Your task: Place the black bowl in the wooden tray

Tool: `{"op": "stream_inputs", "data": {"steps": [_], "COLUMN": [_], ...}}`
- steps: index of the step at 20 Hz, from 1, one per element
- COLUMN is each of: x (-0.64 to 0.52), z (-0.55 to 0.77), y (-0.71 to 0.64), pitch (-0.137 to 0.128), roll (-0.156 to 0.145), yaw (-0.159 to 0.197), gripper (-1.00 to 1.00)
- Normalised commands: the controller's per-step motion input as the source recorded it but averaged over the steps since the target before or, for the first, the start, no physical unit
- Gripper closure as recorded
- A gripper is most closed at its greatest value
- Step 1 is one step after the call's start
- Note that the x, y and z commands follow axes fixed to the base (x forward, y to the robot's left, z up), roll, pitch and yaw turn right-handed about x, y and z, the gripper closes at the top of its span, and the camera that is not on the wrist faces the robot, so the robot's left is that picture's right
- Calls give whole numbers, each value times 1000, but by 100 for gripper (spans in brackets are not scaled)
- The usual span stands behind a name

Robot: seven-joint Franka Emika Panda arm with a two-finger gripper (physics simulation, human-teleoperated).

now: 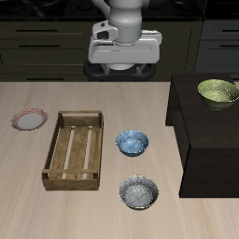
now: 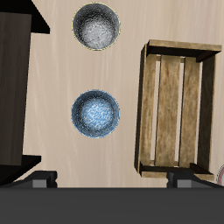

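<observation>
The black bowl [image 1: 139,192], dark outside and speckled grey inside, stands on the table near the front edge; it also shows in the wrist view [image 2: 95,26]. The wooden tray [image 1: 75,149] is a slatted light-brown crate lying beside the bowls, empty, and it shows in the wrist view too [image 2: 179,109]. My gripper [image 1: 123,67] hangs high over the back of the table, far from the black bowl. In the wrist view my gripper [image 2: 114,178] is open and holds nothing.
A blue-and-white patterned bowl [image 1: 132,142] stands beside the tray, farther back than the black bowl. A yellow-green bowl [image 1: 217,91] sits on a dark cabinet [image 1: 201,140]. A small pink-rimmed plate [image 1: 29,119] lies beside the tray.
</observation>
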Motion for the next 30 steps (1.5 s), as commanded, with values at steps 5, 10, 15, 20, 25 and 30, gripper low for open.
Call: {"op": "stream_inputs", "data": {"steps": [5, 10, 15, 20, 25, 30], "x": [302, 283, 307, 142, 133, 113], "z": [50, -55, -20, 76, 144, 86], "y": [21, -23, -100, -36, 22, 52], "pitch": [-25, -3, 21, -7, -32, -22], "roll": [0, -29, -38, -20, -9, 0], "yaw": [15, 3, -12, -13, 5, 29], "gripper": [-100, -100, -100, -100, -100, -100]}}
